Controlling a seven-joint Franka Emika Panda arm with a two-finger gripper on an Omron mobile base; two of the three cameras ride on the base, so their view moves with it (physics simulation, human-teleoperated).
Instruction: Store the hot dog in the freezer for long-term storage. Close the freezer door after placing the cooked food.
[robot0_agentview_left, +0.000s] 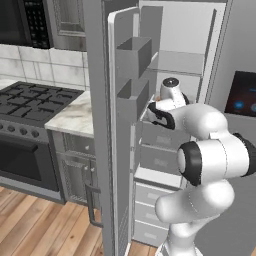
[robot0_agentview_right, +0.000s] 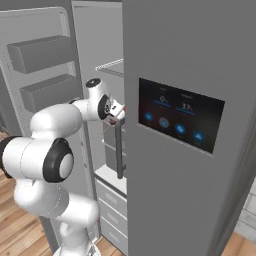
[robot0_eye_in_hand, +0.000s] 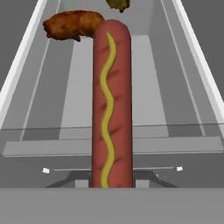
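Red-brown hot dog (robot0_eye_in_hand: 111, 105) squeezed tight in claw (robot0_agentview_right: 118, 113), poking straight ahead, already inside freezer (robot0_agentview_left: 180, 65). Brown food lump (robot0_eye_in_hand: 72, 24) farther back on shelf (robot0_eye_in_hand: 144, 87). Best: lower gently, flat on bare shelf, let go slowly. Freezer door (robot0_agentview_left: 122, 150) wide open.

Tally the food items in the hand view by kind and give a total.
Hot dog, with mustard line: 1
Brown fried lump: 1
Dark greenish piece, cut off at the top edge: 1
Total: 3
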